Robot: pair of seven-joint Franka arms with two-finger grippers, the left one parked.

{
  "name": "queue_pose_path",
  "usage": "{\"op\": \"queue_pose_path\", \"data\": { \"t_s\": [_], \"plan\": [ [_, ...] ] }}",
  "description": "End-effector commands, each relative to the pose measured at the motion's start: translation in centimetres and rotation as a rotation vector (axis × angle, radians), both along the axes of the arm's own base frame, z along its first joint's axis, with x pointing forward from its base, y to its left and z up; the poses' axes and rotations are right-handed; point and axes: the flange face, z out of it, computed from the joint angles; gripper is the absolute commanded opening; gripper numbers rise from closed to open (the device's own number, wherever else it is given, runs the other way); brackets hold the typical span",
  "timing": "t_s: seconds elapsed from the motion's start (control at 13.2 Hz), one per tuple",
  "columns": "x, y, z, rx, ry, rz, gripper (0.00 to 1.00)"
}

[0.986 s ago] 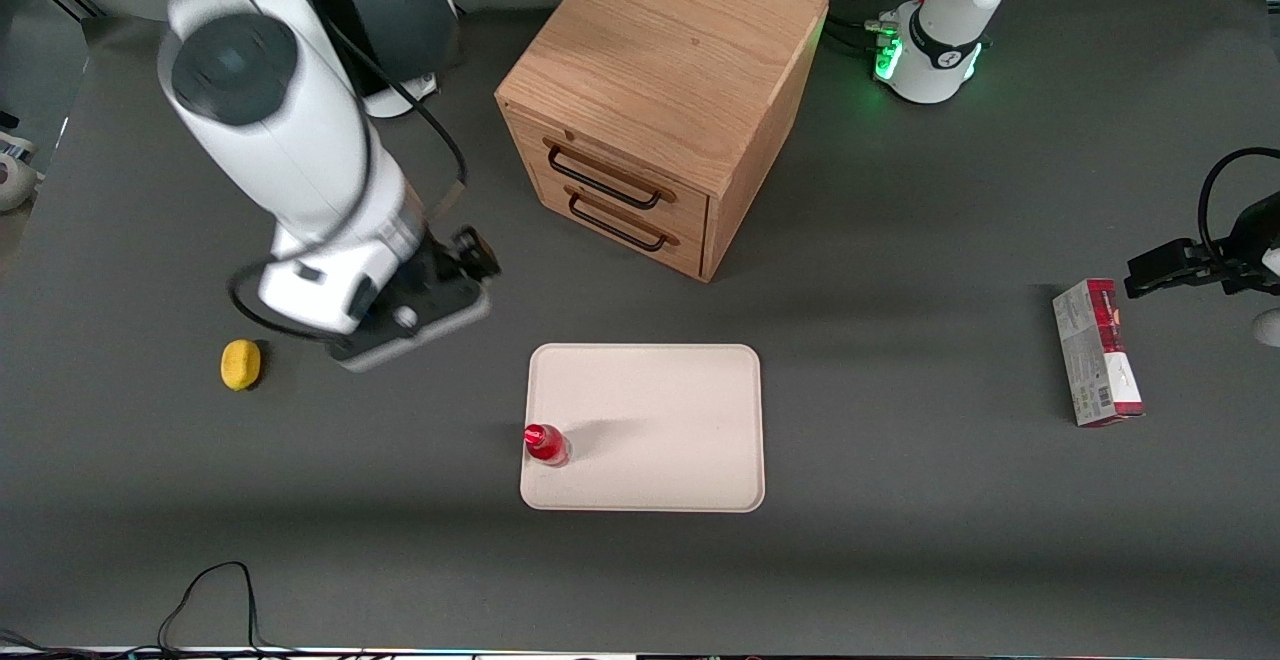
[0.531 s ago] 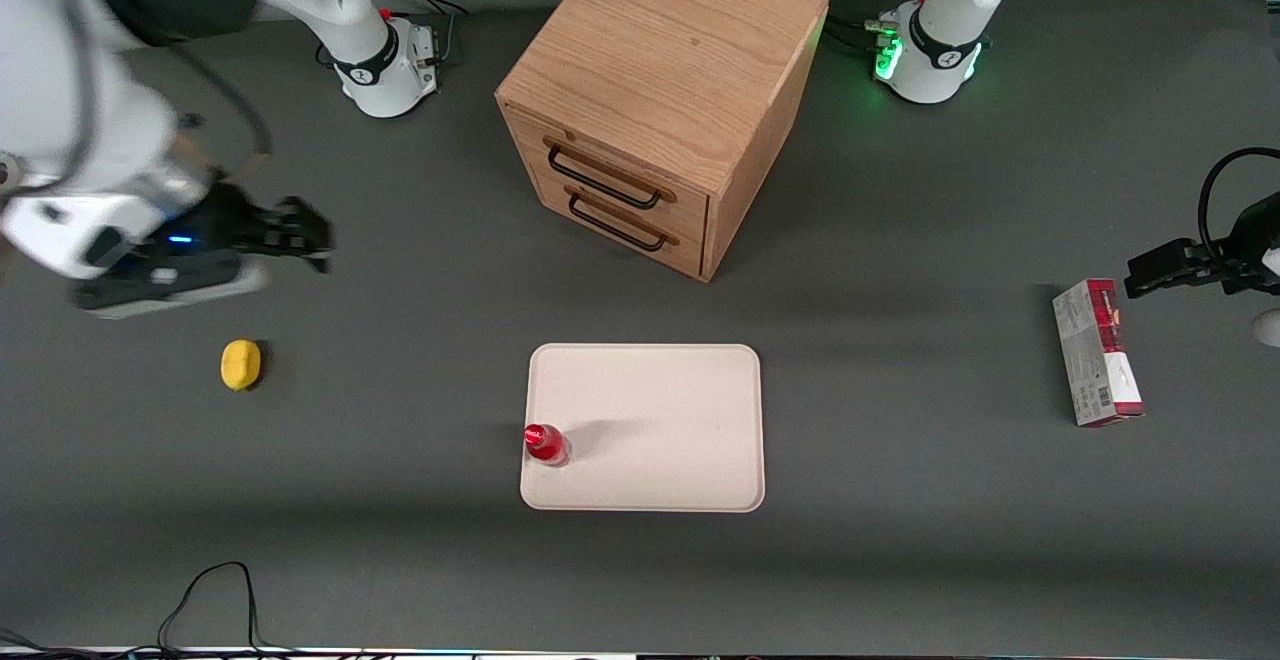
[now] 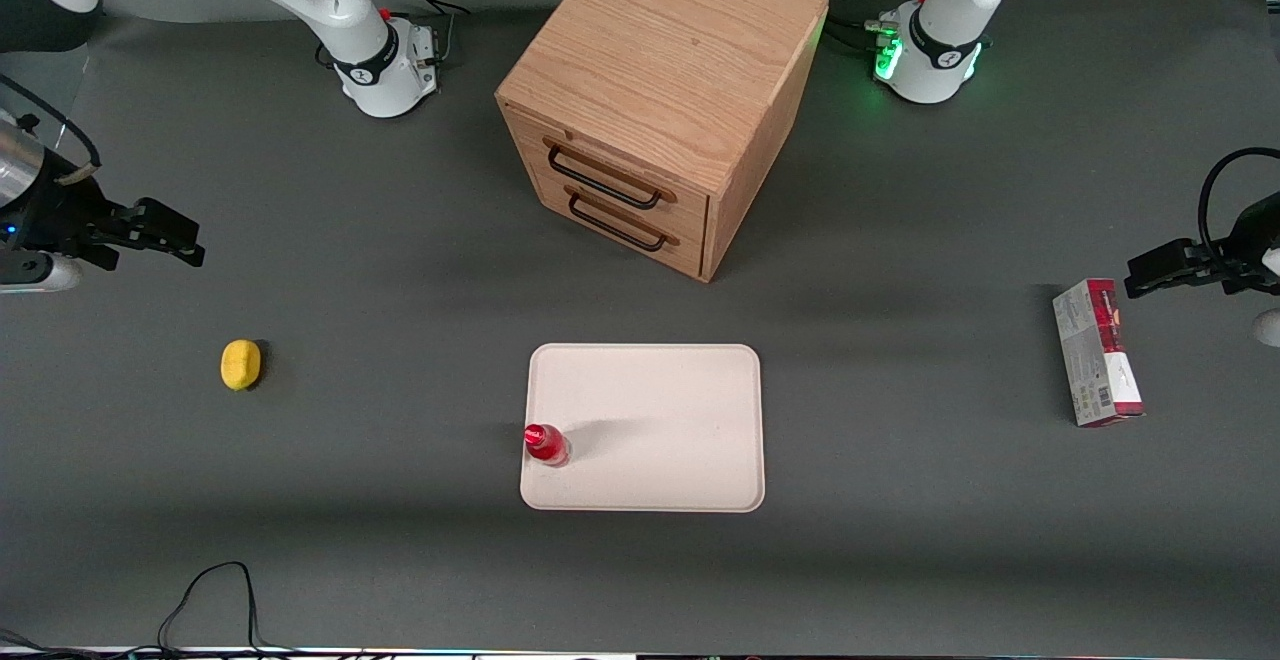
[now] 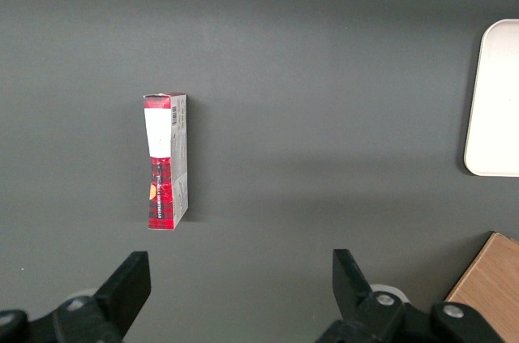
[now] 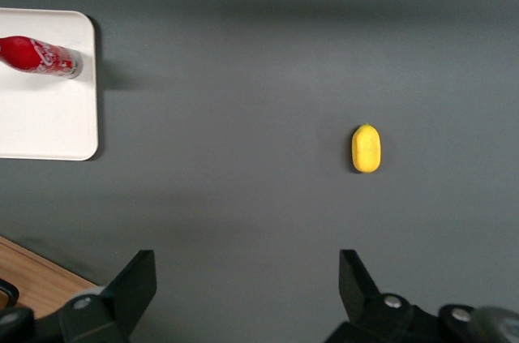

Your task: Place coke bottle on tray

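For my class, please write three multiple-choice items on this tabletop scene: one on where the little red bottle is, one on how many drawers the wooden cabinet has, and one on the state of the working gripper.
1. Where is the bottle?
A. On the tray, at its edge toward the working arm's end
B. On the cabinet
C. Beside the lemon

2. How many drawers with black handles does the cabinet show?
A. One
B. Two
C. Four

3. What is the state of the gripper?
A. Shut on the bottle
B. Shut on the lemon
C. Open and empty, at the working arm's end of the table

Answers:
1 A, the bottle stands inside the tray's rim.
2 B, two handles sit one above the other.
3 C, the wrist view shows its fingers spread with only table between them, and the lemon lies untouched.
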Motion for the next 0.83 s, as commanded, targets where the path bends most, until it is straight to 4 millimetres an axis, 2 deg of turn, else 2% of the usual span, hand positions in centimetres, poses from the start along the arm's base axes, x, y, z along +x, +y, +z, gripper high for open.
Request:
{"op": "queue_pose_path", "data": {
  "t_s": [0.0,0.38,0.76],
  "plan": [
    [-0.7,-0.5,0.4,0.008,-0.007,0.006,1.00],
    [-0.4,-2.1,-0.1,0.007,0.007,-0.025,1.00],
    [-0.4,-1.7,-0.3,0.006,0.009,-0.033,1.00]
  ]
}}
